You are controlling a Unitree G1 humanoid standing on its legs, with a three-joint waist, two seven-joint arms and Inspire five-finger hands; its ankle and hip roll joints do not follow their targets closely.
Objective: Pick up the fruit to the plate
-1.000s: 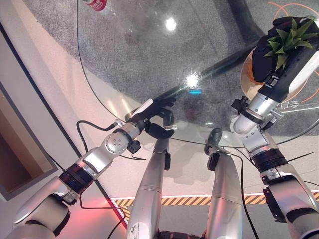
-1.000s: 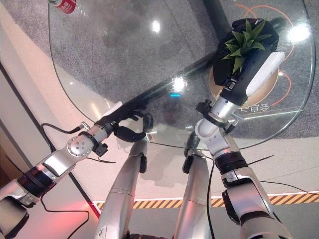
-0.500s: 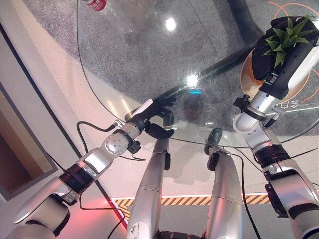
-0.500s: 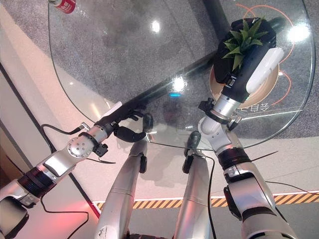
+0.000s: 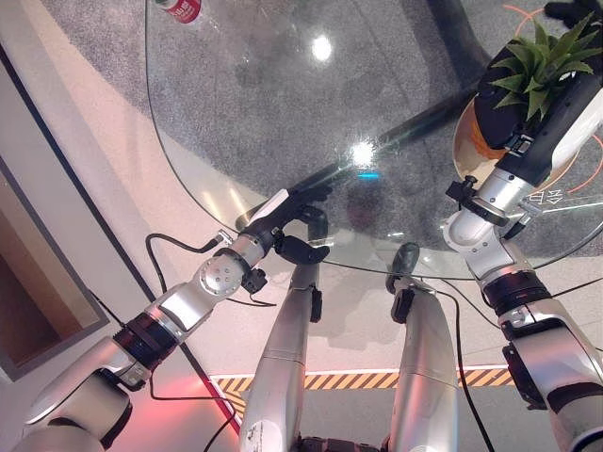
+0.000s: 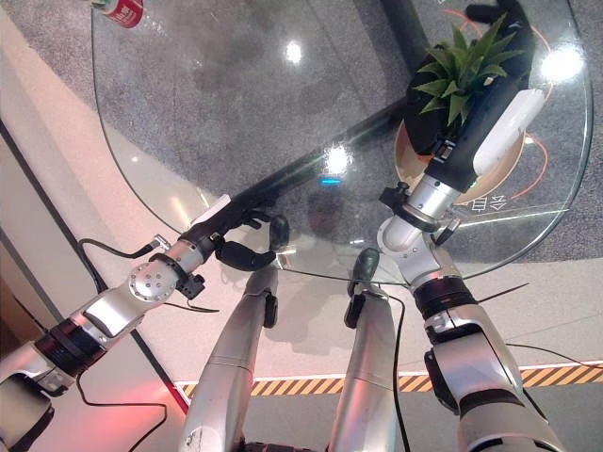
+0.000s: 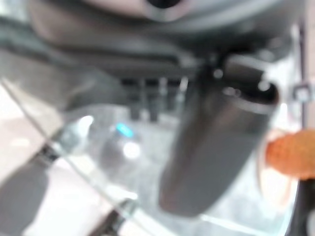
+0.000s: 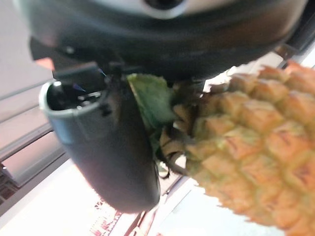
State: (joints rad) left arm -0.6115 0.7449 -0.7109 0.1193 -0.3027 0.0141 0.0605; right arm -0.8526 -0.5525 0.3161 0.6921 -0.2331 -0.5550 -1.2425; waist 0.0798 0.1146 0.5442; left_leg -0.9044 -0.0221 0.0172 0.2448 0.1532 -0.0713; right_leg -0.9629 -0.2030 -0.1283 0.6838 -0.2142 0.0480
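Note:
My right hand (image 5: pixel 539 115) is opening on a pineapple, letting go of it just below its green crown (image 5: pixel 537 68). The orange, scaly body of the pineapple (image 8: pixel 246 128) shows past the thumb (image 8: pixel 106 147) in the right wrist view. Hand and fruit hang over a tan plate (image 6: pixel 513 169) at the right side of the round glass table (image 5: pixel 283 94); whether the fruit touches the plate is hidden. My left hand (image 5: pixel 294 218) hovers open above the table's near edge.
A bottle with a red label (image 5: pixel 179 8) stands at the table's far left rim. The glass between the two hands is bare, with bright light reflections. A yellow-and-black striped line (image 5: pixel 349 379) marks the floor below the near edge.
My right hand has shifted a little farther away with the pineapple, and the crown now stands higher and more spread. The left hand has not moved.

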